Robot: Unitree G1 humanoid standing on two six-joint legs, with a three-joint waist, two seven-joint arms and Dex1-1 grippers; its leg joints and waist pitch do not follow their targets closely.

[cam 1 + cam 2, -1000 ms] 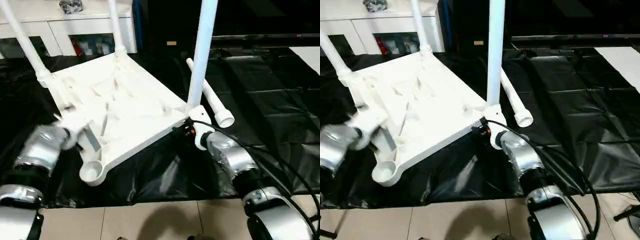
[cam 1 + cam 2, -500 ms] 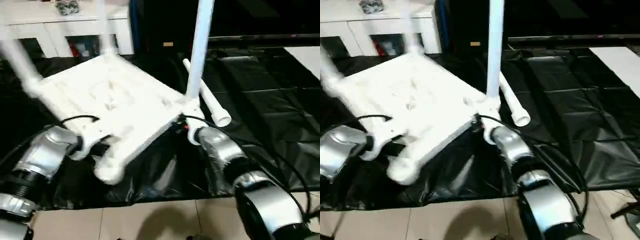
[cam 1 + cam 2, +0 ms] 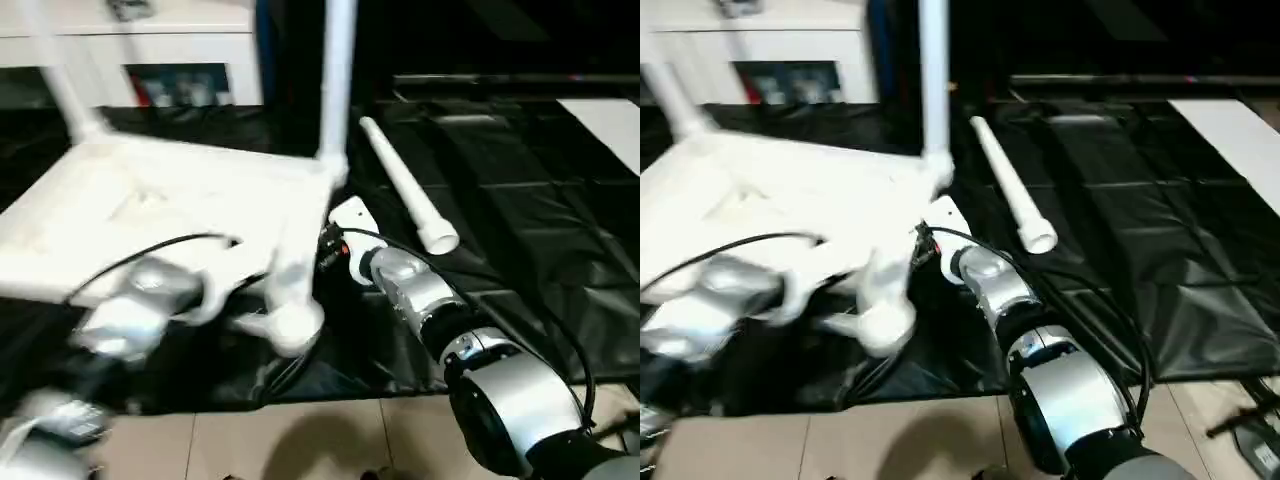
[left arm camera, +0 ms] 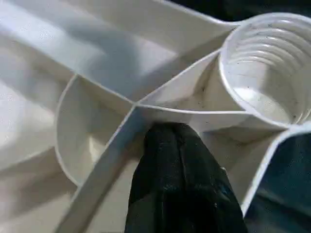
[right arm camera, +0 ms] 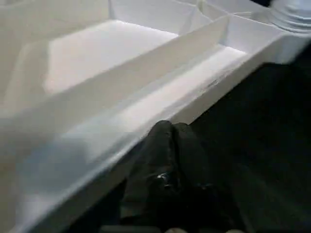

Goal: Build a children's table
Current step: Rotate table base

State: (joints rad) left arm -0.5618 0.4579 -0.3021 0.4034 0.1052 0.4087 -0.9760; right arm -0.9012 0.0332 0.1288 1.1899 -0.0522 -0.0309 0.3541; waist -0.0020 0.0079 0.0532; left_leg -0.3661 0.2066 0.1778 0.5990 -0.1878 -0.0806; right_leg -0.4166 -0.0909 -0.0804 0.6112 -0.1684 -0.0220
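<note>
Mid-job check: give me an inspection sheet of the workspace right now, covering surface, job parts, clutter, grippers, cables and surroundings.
Surface: black plastic sheeting, wrinkled, laid over a table top.
Job's things: tabletop underside up, legs standing in the far corners, one at; near corner socket empty and threaded inside; loose leg lying on the sheeting to the right.
Clutter: nothing seen.
Grippers: left gripper shut, fingers against a rib beside the empty socket; right gripper shut, fingers at the tabletop's outer rim.
Cables: black cables along both forearms, one at.
Surroundings: white cabinet behind, white board at far right.
</note>
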